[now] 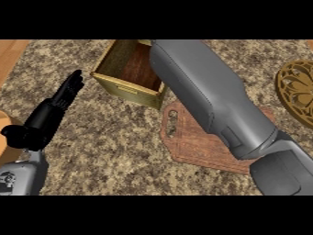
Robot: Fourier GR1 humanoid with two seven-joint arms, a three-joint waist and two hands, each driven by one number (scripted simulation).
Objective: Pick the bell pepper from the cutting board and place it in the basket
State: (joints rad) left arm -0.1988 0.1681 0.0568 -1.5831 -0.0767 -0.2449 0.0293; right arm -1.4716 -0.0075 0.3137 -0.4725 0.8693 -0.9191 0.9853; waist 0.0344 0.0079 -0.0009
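Reaching from lower right toward top centre, the grey right forearm (216, 98) is seen over the reddish wooden cutting board (192, 147) and square wooden basket (128, 69); its hand is hidden, state undeterminable. Bell pepper cannot be located. Black left hand (50, 114) is held open at left

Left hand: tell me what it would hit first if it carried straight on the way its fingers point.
The left hand points up and slightly right across bare counter. Its line seems to pass just left of the basket, so the way looks free, though depth is hard to judge and it could clip the basket's near corner.
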